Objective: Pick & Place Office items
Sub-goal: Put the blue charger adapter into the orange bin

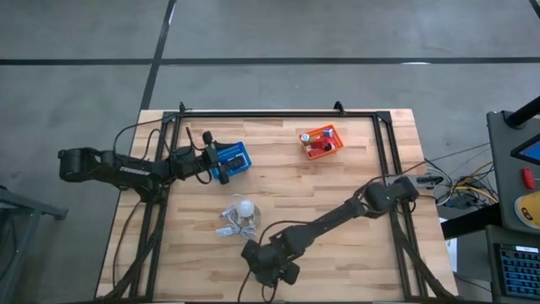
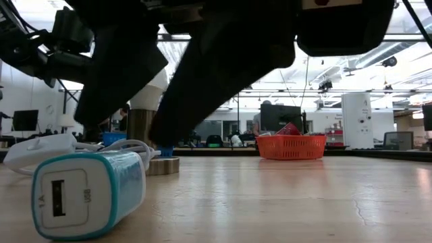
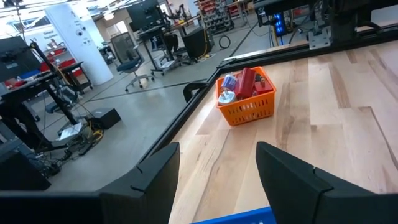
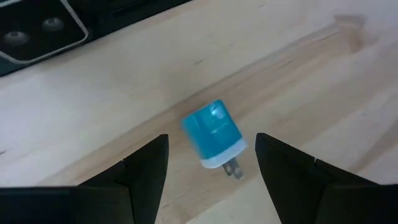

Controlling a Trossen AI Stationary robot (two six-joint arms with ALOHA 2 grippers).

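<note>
A small blue and white charger plug (image 4: 213, 134) lies on its side on the wooden table near the front edge, also close up in the low view (image 2: 88, 192). My right gripper (image 4: 211, 138) hovers above it, pointing steeply down and open, one finger on either side and clear of it; from above the gripper (image 1: 272, 266) hides the plug. My left gripper (image 1: 209, 160) is open beside the blue mesh basket (image 1: 234, 160), whose rim (image 3: 239, 218) shows just below its fingers. The orange basket (image 1: 321, 141) holds red and bluish office items (image 3: 244, 82). My left gripper stands level at the blue basket's left side, with its fingers over the rim (image 3: 239, 218). I cannot tell whether they touch it.
A white round bulb (image 1: 245, 207) with a coiled white cord (image 1: 229, 221) lies mid-table, just beyond the right gripper. A black frame (image 1: 278, 114) runs along the table's far edge and sides. Bare wood lies between the baskets and to the right.
</note>
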